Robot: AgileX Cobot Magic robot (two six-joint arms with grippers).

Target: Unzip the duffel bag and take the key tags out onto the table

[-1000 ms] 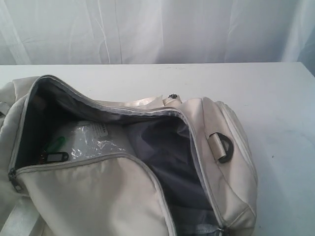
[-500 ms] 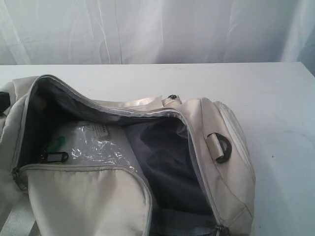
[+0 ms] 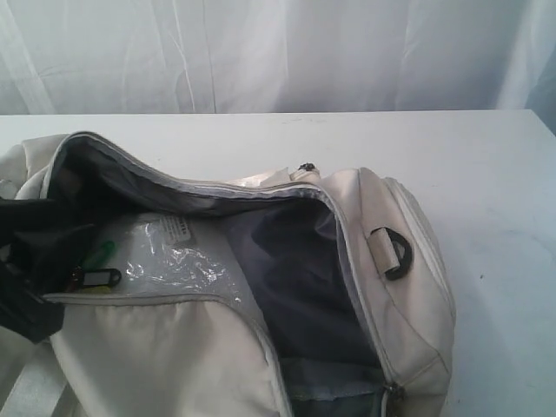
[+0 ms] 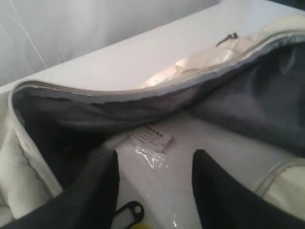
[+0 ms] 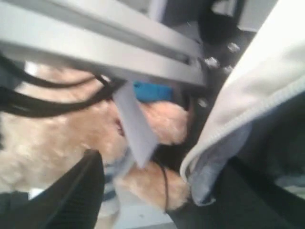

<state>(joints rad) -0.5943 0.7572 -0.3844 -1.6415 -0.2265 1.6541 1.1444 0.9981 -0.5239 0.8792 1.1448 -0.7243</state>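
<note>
Inside the duffel bag (image 3: 156, 347): key tags (image 3: 94, 276) mostly hidden.
Left pincer (image 4: 155, 157): spread apart, empty.
Right pincer (image 5: 162, 162): spread apart, empty.

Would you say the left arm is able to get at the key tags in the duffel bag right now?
Probably yes: the duffel bag is unzipped, and the left gripper, jaws open, hangs just over the key tags with nothing covering them.

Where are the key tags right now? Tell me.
In the exterior view the key tags lie inside the open duffel bag at its left end, beside the clear plastic-wrapped packet. The left gripper hovers open just above them.
</note>
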